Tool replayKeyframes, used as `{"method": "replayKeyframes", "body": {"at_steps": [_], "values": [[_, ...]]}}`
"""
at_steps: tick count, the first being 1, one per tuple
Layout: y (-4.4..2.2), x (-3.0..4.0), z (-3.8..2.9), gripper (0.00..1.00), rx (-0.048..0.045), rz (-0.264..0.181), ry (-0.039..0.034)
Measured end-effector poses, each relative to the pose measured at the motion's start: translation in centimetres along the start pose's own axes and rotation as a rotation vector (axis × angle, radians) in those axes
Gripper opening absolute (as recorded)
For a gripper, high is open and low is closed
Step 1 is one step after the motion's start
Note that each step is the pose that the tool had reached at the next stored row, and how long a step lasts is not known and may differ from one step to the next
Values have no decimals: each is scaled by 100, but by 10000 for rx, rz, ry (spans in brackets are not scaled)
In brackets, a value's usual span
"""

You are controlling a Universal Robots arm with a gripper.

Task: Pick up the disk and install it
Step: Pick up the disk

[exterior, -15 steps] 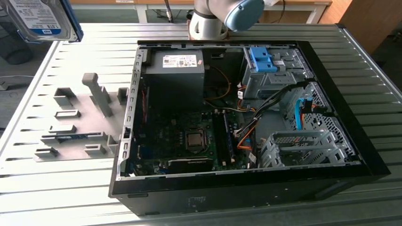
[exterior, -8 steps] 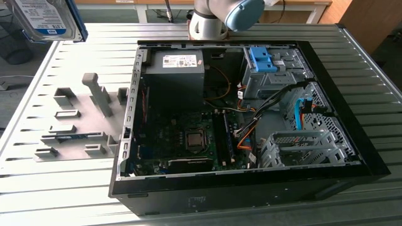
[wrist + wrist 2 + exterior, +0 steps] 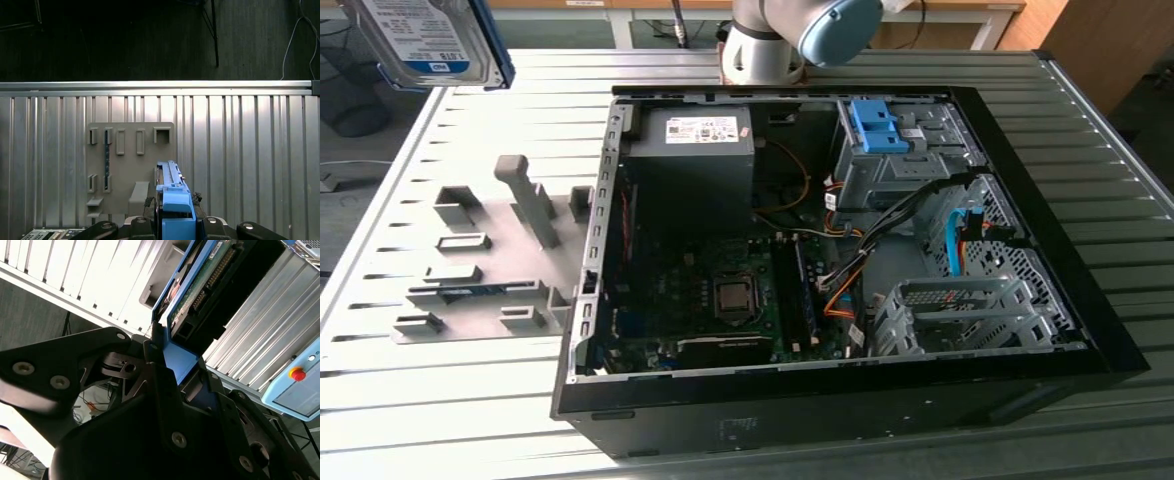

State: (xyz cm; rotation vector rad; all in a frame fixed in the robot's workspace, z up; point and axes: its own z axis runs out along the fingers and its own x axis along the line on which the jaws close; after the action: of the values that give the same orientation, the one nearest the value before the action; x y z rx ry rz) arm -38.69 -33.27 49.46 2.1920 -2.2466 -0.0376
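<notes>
Gripper (image 3: 181, 360) with black fingers (image 3: 157, 370) clamped on the blue-framed disk (image 3: 430, 42); disk held in the air above the ribbed metal table (image 3: 454, 400), at the exterior view's upper left, well apart from the open case (image 3: 854, 420). Disk near upright, label toward the exterior camera, long axis running from the gripper down toward the grey fixture plate (image 3: 480, 250). Bare table surrounds the plate; dark floor (image 3: 125, 40) lies beyond the table's edge in the first wrist view.
</notes>
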Motion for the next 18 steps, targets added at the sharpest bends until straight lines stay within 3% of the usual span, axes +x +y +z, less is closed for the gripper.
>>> {"method": "replayKeyframes", "body": {"at_steps": [18], "values": [[-198, -5, -4, 37, 0, 0, 1]]}}
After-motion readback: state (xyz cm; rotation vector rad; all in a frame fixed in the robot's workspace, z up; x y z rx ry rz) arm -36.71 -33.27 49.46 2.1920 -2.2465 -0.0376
